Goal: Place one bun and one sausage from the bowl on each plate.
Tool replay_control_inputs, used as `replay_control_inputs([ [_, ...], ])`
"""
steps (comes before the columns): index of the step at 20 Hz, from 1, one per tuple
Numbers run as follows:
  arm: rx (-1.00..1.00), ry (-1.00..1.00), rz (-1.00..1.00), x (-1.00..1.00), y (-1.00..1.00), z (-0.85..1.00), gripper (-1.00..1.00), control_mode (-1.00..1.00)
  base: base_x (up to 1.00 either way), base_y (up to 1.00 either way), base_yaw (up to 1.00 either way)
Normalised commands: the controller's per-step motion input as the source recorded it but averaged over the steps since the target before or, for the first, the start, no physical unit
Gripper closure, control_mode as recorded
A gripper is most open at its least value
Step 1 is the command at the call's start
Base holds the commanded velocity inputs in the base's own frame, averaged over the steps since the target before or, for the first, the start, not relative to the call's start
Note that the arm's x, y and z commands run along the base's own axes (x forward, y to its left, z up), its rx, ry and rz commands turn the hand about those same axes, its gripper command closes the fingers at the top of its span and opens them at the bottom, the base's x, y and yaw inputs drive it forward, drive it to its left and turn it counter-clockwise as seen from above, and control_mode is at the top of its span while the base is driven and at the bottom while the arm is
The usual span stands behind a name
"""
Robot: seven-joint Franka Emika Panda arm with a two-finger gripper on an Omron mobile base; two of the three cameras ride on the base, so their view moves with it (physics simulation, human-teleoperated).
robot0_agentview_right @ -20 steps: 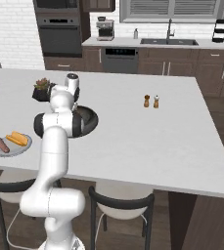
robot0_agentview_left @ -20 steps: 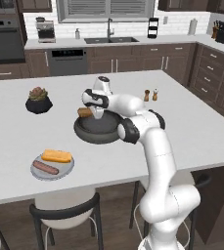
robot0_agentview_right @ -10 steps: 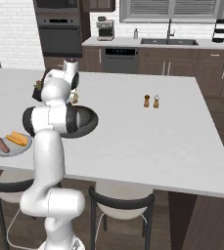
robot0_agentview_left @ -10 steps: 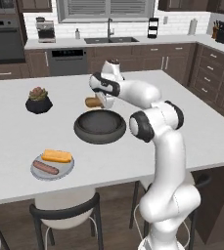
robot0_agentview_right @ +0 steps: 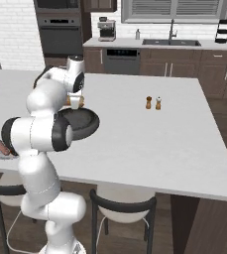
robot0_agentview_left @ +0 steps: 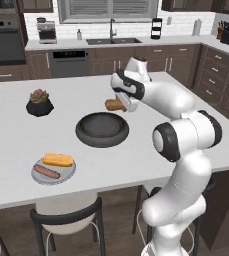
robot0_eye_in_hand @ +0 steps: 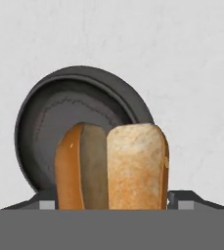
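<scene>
The bun [robot0_eye_in_hand: 113, 166] hangs clamped in the gripper [robot0_agentview_left: 121, 103], lifted above the far rim of the bowl [robot0_agentview_left: 102, 130] so it can travel clear of the dark wall. The bowl looks empty near the island's middle. Toward the near left edge, one plate [robot0_agentview_left: 53, 172] already carries a bun and sausage [robot0_agentview_left: 46, 172].

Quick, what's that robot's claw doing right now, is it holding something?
Gripper: closed on a bun, held up in the air beyond the far rim of the dark bowl.
</scene>
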Motion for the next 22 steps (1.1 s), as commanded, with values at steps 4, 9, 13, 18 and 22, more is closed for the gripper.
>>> replay_control_inputs([
  [4,-0.06,0.00,0.03,-1.00,-0.32,0.00,1.00,-1.00,0.00,0.00,0.00],
  [9,-0.12,0.00,0.04,-1.00,-0.18,0.00,1.00,-1.00,0.00,0.00,0.00],
  [13,-0.07,0.00,0.03,-0.50,0.00,0.00,1.00,1.00,-0.50,0.15,0.02],
  [18,0.00,0.00,0.00,0.00,0.00,0.00,1.00,1.00,-0.98,0.99,0.03],
  [22,0.00,0.00,0.00,0.00,0.00,0.00,1.00,1.00,-0.33,1.00,0.05],
])
